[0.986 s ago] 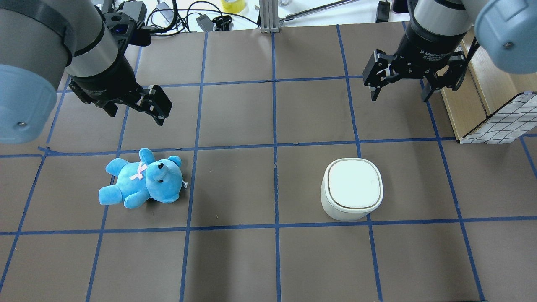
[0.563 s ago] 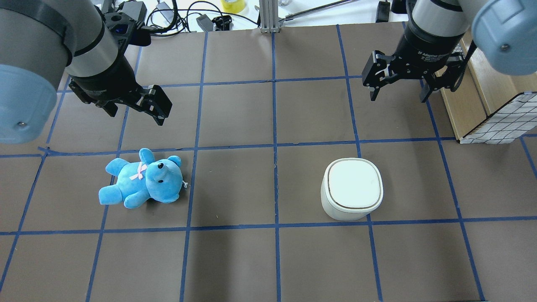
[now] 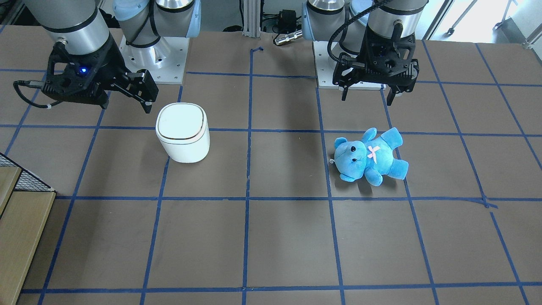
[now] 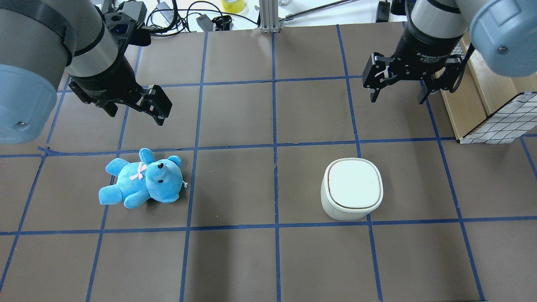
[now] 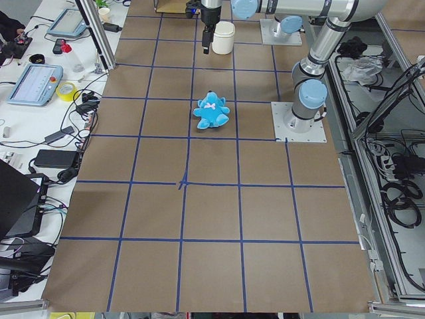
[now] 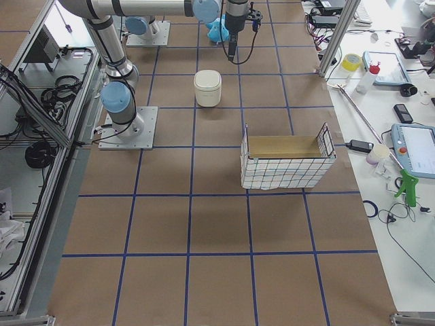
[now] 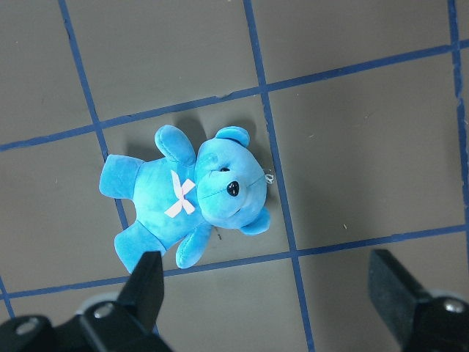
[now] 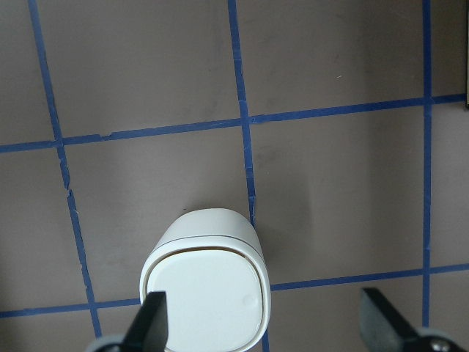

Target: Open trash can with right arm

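Overhead exterior: by the look of it, nothing of the task is done yet. The bin stands upright in the right half of the tabletop, and its lid is flat and shut. The right pincer hangs apart from the bin, jaws spread wide with nothing between them. The left pincer, spread and empty too, hangs on the left near the teddy. I judge that what is left is to bring the right pincer to the lid, then press or lift it.

Exterior front-facing: the bin is smooth, hard-looking white plastic, a rounded square with plain walls. A thin dark seam rings the flat lid. The right arm is silver-grey, with a blue light on its black wrist. Its pincer is near the bin and not touching it.

Exterior left: the bin is small at the far end, and nothing lies on its lid.

Exterior right: a wire-mesh basket stands well apart from the bin. The tabletop is matte brown sheet, gridded with blue tape.

Left wrist-mounted: the teddy is soft blue plush with a pink ribbon cross on its chest. It lies face up.

Right wrist-mounted: the bin sits low in view between the wide-set fingers. Its lid is matte, with a small round dimple near one corner. That may be a press point, but I cannot tell.
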`<state>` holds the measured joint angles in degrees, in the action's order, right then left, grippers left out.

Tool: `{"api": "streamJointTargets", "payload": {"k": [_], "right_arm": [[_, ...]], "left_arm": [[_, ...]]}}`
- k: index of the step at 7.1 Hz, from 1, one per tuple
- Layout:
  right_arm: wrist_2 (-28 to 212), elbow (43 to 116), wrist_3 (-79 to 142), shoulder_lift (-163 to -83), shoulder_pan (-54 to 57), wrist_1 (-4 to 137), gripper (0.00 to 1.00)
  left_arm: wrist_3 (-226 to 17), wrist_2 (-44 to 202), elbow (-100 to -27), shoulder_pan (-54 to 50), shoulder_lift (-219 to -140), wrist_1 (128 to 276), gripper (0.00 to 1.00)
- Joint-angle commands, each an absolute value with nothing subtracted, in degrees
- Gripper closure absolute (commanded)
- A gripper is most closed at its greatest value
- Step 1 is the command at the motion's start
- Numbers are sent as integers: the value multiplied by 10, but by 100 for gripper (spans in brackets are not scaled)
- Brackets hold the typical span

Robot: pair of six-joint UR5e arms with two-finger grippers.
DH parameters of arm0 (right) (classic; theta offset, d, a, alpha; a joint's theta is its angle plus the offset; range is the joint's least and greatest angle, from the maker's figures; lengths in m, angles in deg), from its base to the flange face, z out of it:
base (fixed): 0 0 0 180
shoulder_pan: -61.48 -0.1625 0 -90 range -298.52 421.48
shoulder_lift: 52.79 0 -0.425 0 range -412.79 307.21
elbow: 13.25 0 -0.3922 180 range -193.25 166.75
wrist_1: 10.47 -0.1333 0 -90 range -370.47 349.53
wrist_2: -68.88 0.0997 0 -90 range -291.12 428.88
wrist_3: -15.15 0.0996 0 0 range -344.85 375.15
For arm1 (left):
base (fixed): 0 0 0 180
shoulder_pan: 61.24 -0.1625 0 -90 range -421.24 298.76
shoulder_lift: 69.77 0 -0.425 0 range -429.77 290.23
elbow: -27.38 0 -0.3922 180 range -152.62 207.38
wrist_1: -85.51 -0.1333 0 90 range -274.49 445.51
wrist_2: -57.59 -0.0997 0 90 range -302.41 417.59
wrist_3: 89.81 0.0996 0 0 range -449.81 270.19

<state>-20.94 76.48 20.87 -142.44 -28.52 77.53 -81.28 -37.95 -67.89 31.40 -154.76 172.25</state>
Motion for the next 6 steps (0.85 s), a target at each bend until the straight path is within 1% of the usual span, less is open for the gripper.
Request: {"api": "streamJointTargets", "payload": {"k": [1, 2, 3, 4, 5, 6], "right_arm": [[-209, 765, 210, -1424, -285, 776, 6], [-209, 765, 210, -1424, -286, 775, 6], [-209, 765, 209, -1423, -285, 774, 19], [-209, 773, 210, -1421, -285, 772, 47], [-209, 784, 210, -1422, -286, 774, 70], [-208, 795, 209, -1421, -286, 775, 87]], "left_arm": [[-813, -379, -679, 314, -1548, 1723, 0], [-813, -379, -679, 314, -1548, 1723, 0], [-813, -379, -679, 314, -1548, 1723, 0], [-813, -379, -679, 314, -1548, 1723, 0], [-813, -379, -679, 314, -1548, 1723, 0], [-813, -379, -679, 314, -1548, 1723, 0]]}}
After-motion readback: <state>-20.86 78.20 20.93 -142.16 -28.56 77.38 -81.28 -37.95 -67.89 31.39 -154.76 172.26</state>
